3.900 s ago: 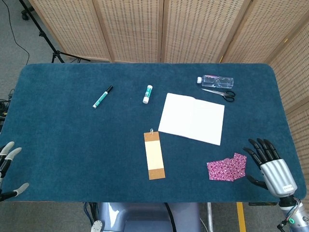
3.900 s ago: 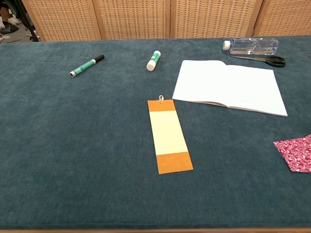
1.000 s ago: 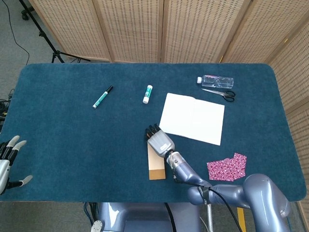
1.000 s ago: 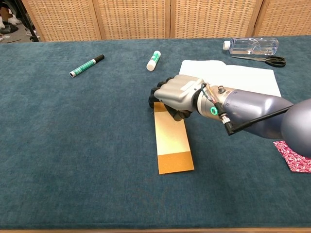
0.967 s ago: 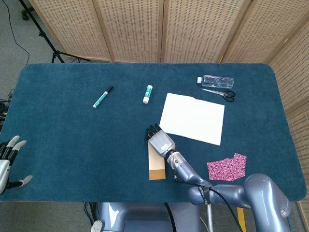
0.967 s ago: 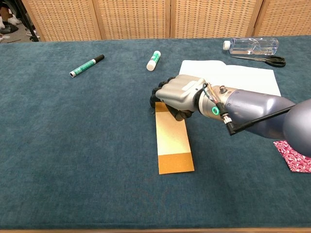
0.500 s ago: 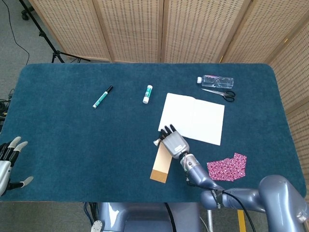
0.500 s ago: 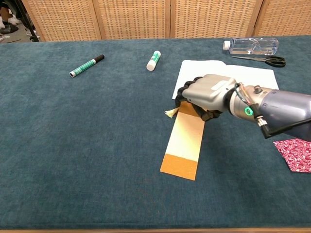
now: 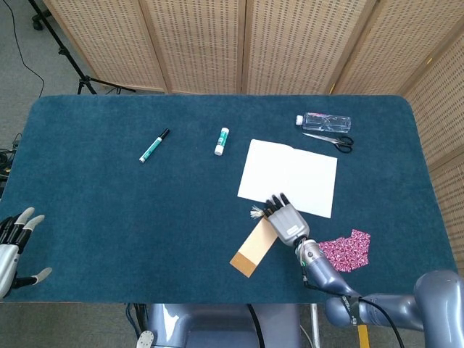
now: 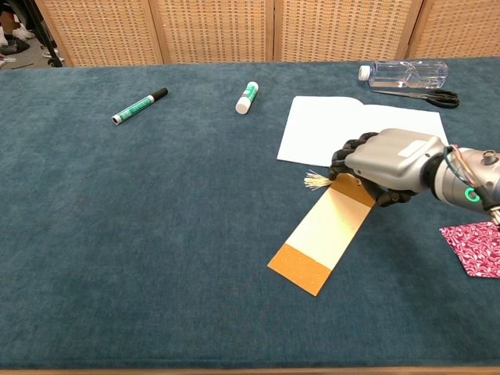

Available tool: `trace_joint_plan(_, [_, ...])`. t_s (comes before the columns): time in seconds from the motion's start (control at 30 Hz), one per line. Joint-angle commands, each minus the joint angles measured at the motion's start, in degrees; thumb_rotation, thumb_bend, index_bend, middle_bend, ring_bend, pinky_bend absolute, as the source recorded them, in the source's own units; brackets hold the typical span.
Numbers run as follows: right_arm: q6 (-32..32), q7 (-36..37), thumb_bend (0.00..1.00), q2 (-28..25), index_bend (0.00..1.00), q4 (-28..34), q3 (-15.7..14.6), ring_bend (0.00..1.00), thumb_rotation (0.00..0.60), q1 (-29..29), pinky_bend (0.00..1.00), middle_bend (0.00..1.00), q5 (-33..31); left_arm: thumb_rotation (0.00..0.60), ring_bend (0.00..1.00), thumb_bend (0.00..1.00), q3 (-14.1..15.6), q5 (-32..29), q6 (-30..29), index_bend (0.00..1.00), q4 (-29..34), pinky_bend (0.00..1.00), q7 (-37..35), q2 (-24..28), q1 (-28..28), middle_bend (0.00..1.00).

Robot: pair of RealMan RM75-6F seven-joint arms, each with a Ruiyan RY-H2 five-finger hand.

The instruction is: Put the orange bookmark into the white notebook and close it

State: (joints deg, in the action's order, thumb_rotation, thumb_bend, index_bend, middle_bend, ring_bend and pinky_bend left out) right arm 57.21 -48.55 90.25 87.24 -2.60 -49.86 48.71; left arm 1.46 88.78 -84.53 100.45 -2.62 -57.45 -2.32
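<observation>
Orange bookmark [image 10: 321, 237] lies slanted on the table just below the open white notebook [image 10: 363, 133], its tasselled end pinned under the right hand [image 10: 383, 166], apparently for sliding onto the page; left hand [image 9: 13, 246] hangs spread, holding nothing.

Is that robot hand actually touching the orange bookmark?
Touching. In the chest view the right hand lies over the top end of the orange bookmark, fingers curled onto it with no gap showing.
</observation>
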Motion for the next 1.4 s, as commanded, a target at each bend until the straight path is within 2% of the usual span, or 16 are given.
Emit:
trace_joint_plan(0.03, [0.3, 0.2, 1.0, -1.0, 0.18, 0.9, -0.7, 0.0, 0.6, 0.8, 0.08, 0.11, -0.1, 0.6, 0.0, 0.0, 0.1, 0.1, 0.1, 0.0, 0.0, 0.0, 0.1, 0.0, 0.0, 0.0])
trace_joint_plan(0.57, [3.4, -1.2, 1.0, -6.2, 0.18, 6.5, -3.8, 0.0, 0.6, 4.4, 0.08, 0.1, 1.4, 0.6, 0.0, 0.0, 0.4, 0.4, 0.2, 0.0, 0.3, 0.0, 1.1, -0.4, 0.0, 0.0])
trace_joint_plan(0.87, [3.4, 1.3, 1.0, -7.6, 0.18, 9.0, -4.3, 0.0, 0.6, 5.5, 0.08, 0.09, 7.4, 0.6, 0.0, 0.0, 0.5, 0.5, 0.2, 0.0, 0.4, 0.0, 1.5, -0.5, 0.0, 0.0])
trace_joint_plan(1.07, [4.1, 5.1, 1.0, -7.5, 0.18, 8.7, -3.4, 0.0, 0.6, 6.3, 0.08, 0.02, 12.3, 0.6, 0.0, 0.0, 0.5, 0.4, 0.3, 0.0, 0.3, 0.0, 1.5, -0.5, 0.0, 0.0])
trace_joint_plan(1.13, [4.4, 7.0, 0.8, -7.7, 0.18, 8.5, -2.9, 0.0, 0.6, 6.5, 0.08, 0.0, 14.6, 0.6, 0.0, 0.0, 0.4, 0.5, 0.2, 0.0, 0.4, 0.0, 1.4, -0.5, 0.0, 0.0])
trace_joint_plan(1.2, [4.2, 9.6, 0.26, -8.5, 0.15, 8.8, -2.3, 0.0, 0.6, 6.5, 0.08, 0.0, 17.0, 0.6, 0.0, 0.0, 0.4, 0.4, 0.1, 0.0, 0.3, 0.0, 1.4, -0.5, 0.0, 0.0])
trace_joint_plan(1.27, [3.2, 12.8, 0.02, -9.9, 0.11, 9.4, -2.0, 0.0, 0.6, 6.2, 0.08, 0.0, 19.4, 0.6, 0.0, 0.0, 0.4, 0.3, 0.2, 0.0, 0.3, 0.0, 1.2, -0.4, 0.0, 0.0])
trace_joint_plan(1.4, [0.2, 18.5, 0.0, -13.1, 0.09, 11.2, -1.8, 0.0, 0.6, 5.3, 0.05, 0.0, 22.9, 0.6, 0.0, 0.0, 0.5, 0.5, 0.3, 0.0, 0.3, 0.0, 1.3, -0.3, 0.0, 0.0])
